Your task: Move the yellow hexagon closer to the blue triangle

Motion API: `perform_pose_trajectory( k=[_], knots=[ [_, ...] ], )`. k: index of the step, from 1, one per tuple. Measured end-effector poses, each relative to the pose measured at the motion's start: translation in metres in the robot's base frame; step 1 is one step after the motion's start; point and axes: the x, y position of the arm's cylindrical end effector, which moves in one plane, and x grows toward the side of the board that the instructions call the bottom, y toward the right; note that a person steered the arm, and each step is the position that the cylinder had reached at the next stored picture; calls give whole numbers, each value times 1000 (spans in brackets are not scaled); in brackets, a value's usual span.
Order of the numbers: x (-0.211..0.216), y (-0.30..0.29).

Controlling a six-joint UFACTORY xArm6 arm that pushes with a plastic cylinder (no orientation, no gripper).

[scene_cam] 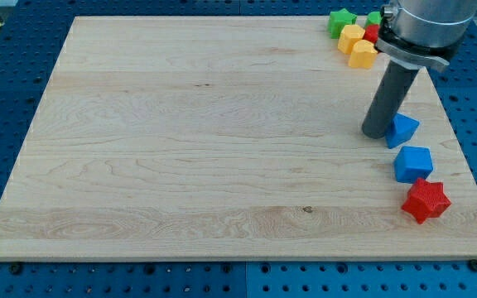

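Yellow hexagon (363, 55) well above tool tip (377, 132).

Bright, even overhead light, soft short shadows, sharp focus, no glare.

We count two yellow blocks, a yellow hexagon (363, 55) and another yellow block (351, 36) just below it; two blue ones, a blue triangle (402, 129) and a blue cube (412, 163). There are two red, a red star (426, 200) and a red block (372, 34) mostly hidden; two green, a green star (341, 21) and a green block (374, 18) partly hidden; one wooden board (205, 141).
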Motion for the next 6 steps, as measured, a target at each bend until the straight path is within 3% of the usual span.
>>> perform_pose_trajectory(
  k=[3, 6],
  knots=[
    [-141, -77],
    [-261, -52]
  ],
)
